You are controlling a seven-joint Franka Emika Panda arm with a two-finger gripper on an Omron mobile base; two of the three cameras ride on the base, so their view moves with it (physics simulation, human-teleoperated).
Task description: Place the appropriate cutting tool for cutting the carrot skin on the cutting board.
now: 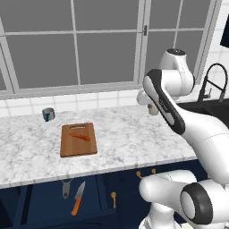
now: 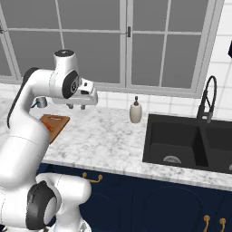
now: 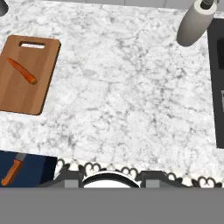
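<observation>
You've got the gripper (image 2: 76,107) up high over the marble counter (image 1: 134,138), well above the surface and off to the sink side of the cutting board (image 1: 79,145); its jaws are open w/ nothing between them. In the hand view you're looking straight down at bare counter, w/ the board at the left edge and the carrot (image 3: 22,71) lying diagonally on it, below the slot handle. Left base view shows the same: carrot sits on the board's upper half, near the slot end, touching the wood. The cutting tool (image 1: 66,188), the small grey peeler, isn't on the counter; you can see it low down in front of the dark blue cabinets (image 1: 44,201), below the counter edge, just beside the orange-handled knife (image 1: 78,198), which lies w/ blade pointing up toward the counter. The knife's orange handle also peeks into the bottom left corner of the hand view. Peeler and gripper are well apart. A small dark grey cup (image 1: 48,114) stands near the back wall behind the board. On the other side you have a soap dispenser (image 2: 135,110) by the black sink (image 2: 181,140), w/ a black faucet (image 2: 207,97) behind it. Windows run along the back wall.
</observation>
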